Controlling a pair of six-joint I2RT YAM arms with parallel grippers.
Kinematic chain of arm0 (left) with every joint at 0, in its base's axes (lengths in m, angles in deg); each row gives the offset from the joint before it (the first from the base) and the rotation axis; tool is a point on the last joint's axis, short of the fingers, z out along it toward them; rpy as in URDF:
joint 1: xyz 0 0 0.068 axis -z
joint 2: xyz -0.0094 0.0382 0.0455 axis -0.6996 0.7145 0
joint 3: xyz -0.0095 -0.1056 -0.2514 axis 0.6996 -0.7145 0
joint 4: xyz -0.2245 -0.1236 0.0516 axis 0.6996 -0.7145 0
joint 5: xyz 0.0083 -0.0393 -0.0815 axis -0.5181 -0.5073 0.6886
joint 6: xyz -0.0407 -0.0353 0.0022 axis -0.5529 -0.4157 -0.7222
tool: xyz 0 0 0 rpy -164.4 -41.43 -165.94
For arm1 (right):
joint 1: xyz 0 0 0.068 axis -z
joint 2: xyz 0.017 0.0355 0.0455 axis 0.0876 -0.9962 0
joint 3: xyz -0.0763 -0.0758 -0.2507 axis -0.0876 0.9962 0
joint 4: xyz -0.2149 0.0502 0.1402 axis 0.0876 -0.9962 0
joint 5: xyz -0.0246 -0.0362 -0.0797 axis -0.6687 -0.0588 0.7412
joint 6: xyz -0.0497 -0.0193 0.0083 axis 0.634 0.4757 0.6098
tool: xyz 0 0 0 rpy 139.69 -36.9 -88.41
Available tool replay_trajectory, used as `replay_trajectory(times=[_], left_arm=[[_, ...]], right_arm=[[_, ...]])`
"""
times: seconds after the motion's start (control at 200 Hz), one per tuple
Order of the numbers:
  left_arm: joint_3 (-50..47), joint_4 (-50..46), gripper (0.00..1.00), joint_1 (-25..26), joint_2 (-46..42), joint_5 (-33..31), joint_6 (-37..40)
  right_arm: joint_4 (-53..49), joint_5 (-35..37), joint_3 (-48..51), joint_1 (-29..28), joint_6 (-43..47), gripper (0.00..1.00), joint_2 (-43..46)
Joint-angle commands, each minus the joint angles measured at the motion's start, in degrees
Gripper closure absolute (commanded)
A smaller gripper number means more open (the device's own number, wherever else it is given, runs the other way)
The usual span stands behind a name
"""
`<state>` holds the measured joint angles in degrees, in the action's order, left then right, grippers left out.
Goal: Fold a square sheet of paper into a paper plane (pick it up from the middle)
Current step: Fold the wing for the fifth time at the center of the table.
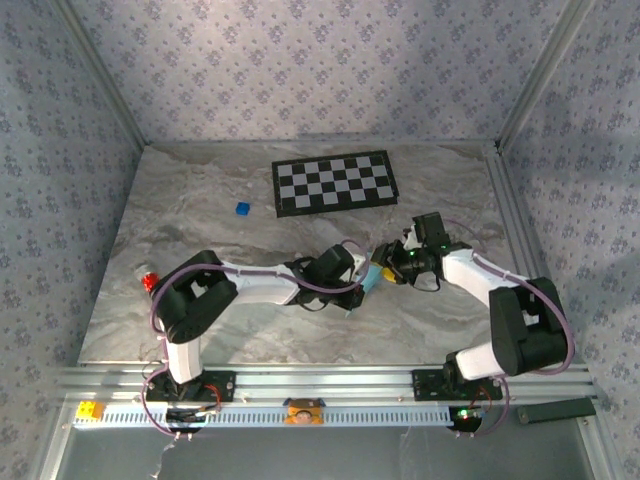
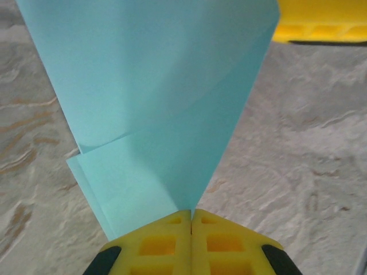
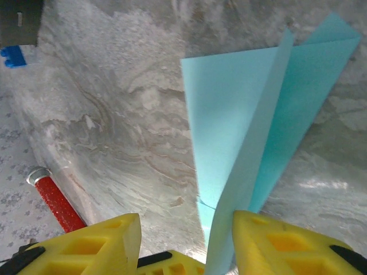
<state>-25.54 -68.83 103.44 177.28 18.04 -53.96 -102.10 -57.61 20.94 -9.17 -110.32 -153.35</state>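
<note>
The light-blue sheet of paper (image 2: 160,86) is folded into layered flaps that taper to a point, much like a paper plane's nose. My left gripper (image 2: 190,212) is shut on that point, and the paper fans out away from it. In the right wrist view the paper (image 3: 229,114) stands on edge with a centre crease. My right gripper (image 3: 186,220) is open around it, and the paper's edge lies against the right-hand finger (image 3: 287,240). From above, both grippers meet at mid-table, left (image 1: 362,272) and right (image 1: 388,258), with the paper (image 1: 373,278) between them.
A black-and-white checkerboard (image 1: 335,183) lies at the back of the marble table (image 1: 200,200). A small dark-blue cube (image 1: 242,209) sits to its left. A red pen-like object (image 1: 148,281) lies near the left edge, seen also as the red object (image 3: 54,200).
</note>
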Motion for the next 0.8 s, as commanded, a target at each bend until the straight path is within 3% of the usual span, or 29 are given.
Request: replay_trajectory(times=[0.0, 0.54, 0.795], left_arm=[[2.35, -6.56, 0.97, 0.75, -2.0, -5.08, 4.38], [5.7, -13.22, 0.93, 3.96, -1.64, -13.93, 9.87], [6.85, -15.38, 0.81, 5.43, -1.02, -18.28, 12.13]], right_arm=[[-4.99, 0.61, -2.21, -0.26, 0.21, 0.56, -1.18], [-4.08, -1.83, -3.01, -1.18, 0.13, 0.8, -4.57], [-1.95, -3.36, -2.43, -1.1, -0.96, 0.94, -4.62]])
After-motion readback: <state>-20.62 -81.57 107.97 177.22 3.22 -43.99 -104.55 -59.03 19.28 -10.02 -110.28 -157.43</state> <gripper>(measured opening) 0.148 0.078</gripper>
